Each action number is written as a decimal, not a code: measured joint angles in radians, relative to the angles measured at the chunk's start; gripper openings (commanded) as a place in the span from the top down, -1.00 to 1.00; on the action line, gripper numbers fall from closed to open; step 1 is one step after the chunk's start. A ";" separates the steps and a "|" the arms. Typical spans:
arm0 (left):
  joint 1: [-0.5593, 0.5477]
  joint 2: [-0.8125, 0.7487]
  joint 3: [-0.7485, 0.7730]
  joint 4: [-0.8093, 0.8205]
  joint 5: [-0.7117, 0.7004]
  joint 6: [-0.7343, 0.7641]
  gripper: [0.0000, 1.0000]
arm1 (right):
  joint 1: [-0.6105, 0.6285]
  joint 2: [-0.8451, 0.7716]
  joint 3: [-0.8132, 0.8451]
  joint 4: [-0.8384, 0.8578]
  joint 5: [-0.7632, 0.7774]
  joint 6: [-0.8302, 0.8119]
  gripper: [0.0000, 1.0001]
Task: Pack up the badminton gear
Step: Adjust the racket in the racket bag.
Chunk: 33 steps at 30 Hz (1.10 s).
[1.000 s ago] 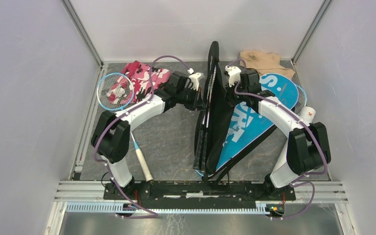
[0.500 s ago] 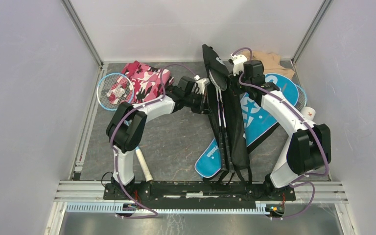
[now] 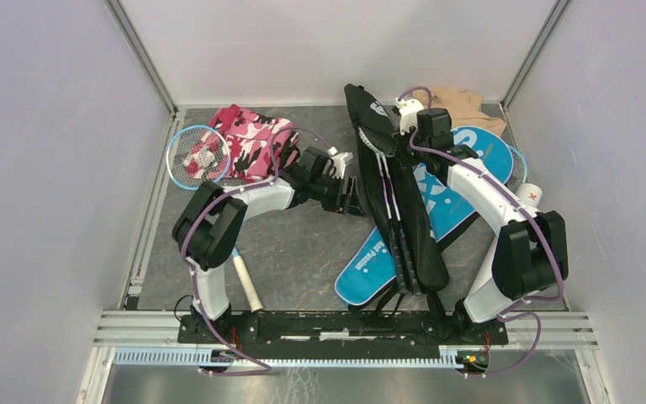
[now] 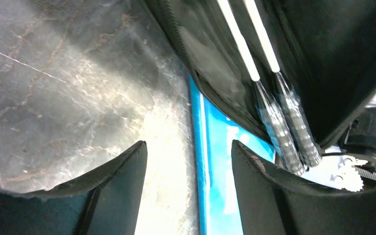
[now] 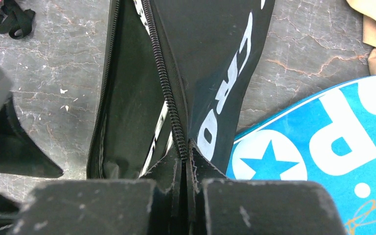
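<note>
1. Black cover (image 3: 415,240), centre-right of the frame, lies across the blue cover (image 3: 368,268), two rackets (image 4: 269,110) tucked inside.
2. Right gripper (image 5: 186,164) clenches its zipper edge, presumably holding the mouth open.
3. Left gripper (image 4: 188,164) gaping, empty, just beside it.

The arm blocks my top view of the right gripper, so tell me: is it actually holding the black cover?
Observer: Yes; the right wrist view shows the right gripper pinched shut on the zipper edge of the black cover.
Operator: And the left one?
Observer: The left gripper is open and empty; table and the edge of the blue cover show between its fingers.
Operator: Rackets in?
Observer: Two wrapped racket handles lie inside the open black cover.
</note>
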 measured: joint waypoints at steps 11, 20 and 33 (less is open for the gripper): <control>-0.101 -0.112 -0.067 0.156 0.043 -0.047 -0.45 | 0.000 0.000 -0.020 0.027 -0.005 0.005 1.00; -0.151 0.039 -0.024 0.294 0.032 -0.172 -0.44 | 0.000 -0.013 -0.074 0.043 0.017 -0.032 1.00; -0.196 0.140 0.014 0.383 0.017 -0.276 -0.21 | 0.000 -0.034 -0.104 0.043 0.029 -0.041 1.00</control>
